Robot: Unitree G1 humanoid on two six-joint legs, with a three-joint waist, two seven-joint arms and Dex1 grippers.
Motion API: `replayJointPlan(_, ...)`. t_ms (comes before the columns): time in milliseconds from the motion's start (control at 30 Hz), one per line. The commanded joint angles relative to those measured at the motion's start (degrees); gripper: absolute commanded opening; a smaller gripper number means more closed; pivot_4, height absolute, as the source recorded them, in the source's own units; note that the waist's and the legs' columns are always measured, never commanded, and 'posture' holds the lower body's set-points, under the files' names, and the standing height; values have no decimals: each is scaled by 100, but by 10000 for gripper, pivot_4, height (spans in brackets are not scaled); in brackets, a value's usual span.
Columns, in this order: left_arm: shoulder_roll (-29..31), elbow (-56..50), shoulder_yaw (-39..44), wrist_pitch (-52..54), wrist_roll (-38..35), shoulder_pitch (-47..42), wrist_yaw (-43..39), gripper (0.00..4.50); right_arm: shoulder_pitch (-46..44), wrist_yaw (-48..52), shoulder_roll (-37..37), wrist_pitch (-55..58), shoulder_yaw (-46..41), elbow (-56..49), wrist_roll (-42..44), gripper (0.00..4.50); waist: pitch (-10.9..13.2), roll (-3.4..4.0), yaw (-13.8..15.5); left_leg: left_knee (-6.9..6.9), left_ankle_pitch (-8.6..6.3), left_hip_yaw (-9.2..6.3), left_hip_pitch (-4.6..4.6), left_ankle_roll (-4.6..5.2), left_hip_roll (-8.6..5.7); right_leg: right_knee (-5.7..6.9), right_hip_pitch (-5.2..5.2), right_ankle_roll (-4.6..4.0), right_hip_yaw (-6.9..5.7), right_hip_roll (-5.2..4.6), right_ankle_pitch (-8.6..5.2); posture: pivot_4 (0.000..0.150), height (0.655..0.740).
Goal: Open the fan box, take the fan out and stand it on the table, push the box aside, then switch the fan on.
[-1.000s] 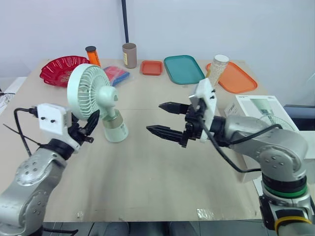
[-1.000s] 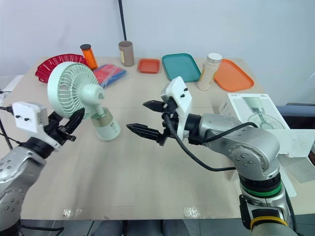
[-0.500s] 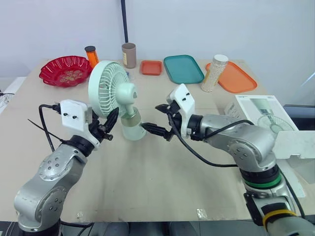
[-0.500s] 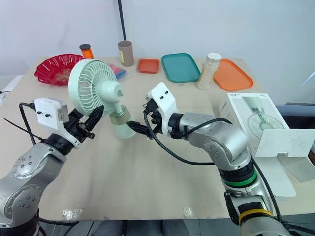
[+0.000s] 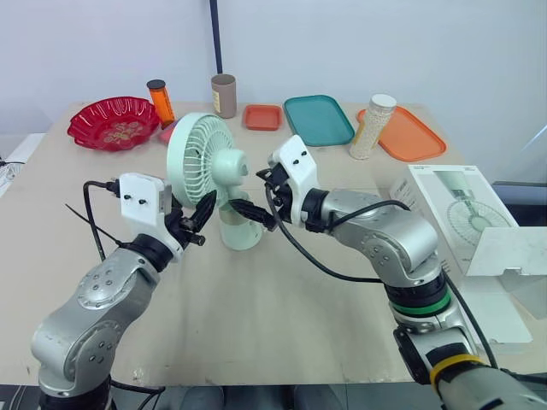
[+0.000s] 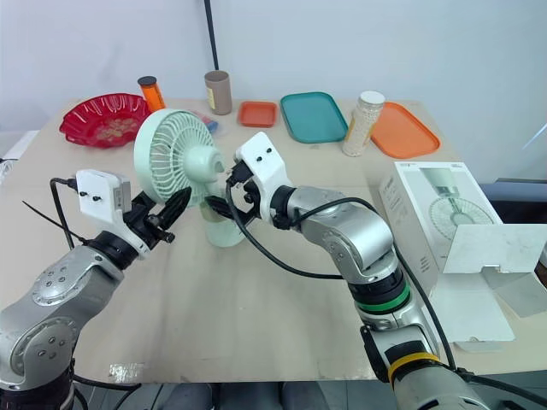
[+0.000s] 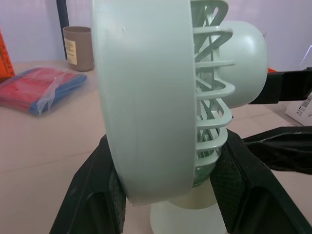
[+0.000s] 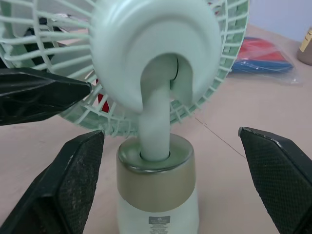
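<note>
Left gripper [image 5: 202, 219] is clamping the pale-green plastic desk fan [image 5: 201, 158] by its head; right gripper [image 8: 170, 134] is sitting wide open, flanking its base.

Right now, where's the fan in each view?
Left eye: fan, just left of centre.
Right eye: fan, further left.
Left wrist: edge-on, between the left fingers.
Right wrist: rear side, between the open right fingers.
Shared landmark: brown cup, beyond the fan.
</note>
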Motion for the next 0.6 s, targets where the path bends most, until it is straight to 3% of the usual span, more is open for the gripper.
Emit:
replayJointPlan(33,63,-220,30,-150,-48,-177,-119,18534,-36,75,97,-73,1,-124,-80,41058,0,0,-4,0,0,0,0,0,0,0,0,0,0,0,0,1500,7400)
replayJointPlan(133,137,-230,40,-114,-59,-172,-194,18534,-12,112,144,-44,9,-131,-146,31124,0,0,-9,0,0,0,0,0,0,0,0,0,0,-1,0,1500,7400)
replayJointPlan(467,88,-255,31,81,-160,-368,-30,18534,19,192,344,-26,33,-109,-281,31124,0,0,-24,0,0,-1,0,0,0,1,-1,0,0,0,0,1500,7400)
replayJointPlan(600,73,-260,55,113,-166,-390,-8,18534,16,216,412,2,38,-111,-311,17654,0,0,-27,0,0,-1,0,0,0,1,-1,0,0,0,0,1500,7400)
